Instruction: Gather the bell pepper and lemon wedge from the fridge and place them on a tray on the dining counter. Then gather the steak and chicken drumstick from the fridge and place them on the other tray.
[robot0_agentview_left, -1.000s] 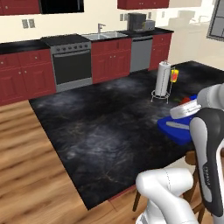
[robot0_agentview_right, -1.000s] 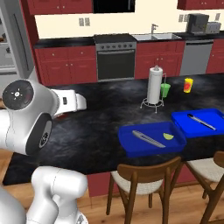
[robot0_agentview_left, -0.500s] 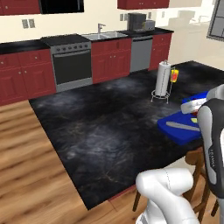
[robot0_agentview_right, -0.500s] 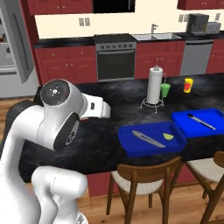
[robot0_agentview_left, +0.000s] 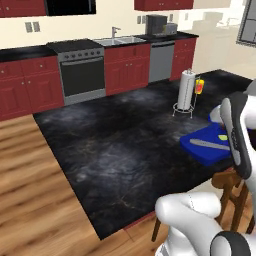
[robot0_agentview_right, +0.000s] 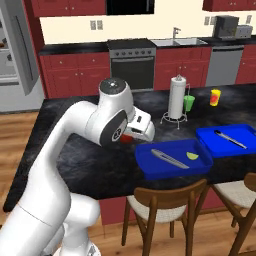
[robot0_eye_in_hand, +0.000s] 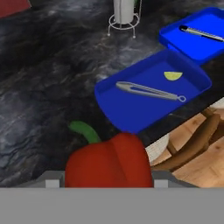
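Note:
A red bell pepper (robot0_eye_in_hand: 109, 162) with a green stem sits between the fingers of my gripper (robot0_eye_in_hand: 105, 183), which is shut on it. In the right base view the gripper (robot0_agentview_right: 133, 136) hangs over the dark dining counter (robot0_agentview_right: 90, 160), just left of the near blue tray (robot0_agentview_right: 155, 167), with the bell pepper (robot0_agentview_right: 126, 139) showing red under the hand. A yellow lemon wedge (robot0_eye_in_hand: 173, 75) lies in that near tray (robot0_eye_in_hand: 131, 109) beside metal tongs (robot0_eye_in_hand: 148, 90). A second blue tray (robot0_agentview_right: 227, 142) holds another pair of tongs. The steak and the chicken drumstick are out of view.
A paper towel holder (robot0_agentview_right: 176, 97) stands behind the trays, with a green cup (robot0_agentview_right: 189, 102) and a yellow cup (robot0_agentview_right: 215, 97). Wooden chairs (robot0_agentview_right: 165, 210) line the counter's near edge. The fridge (robot0_agentview_right: 12, 50) is at the far left, beyond the counter.
The arm has swung to the right across the counter, carrying the bell pepper from the left side to just beside the near blue tray.

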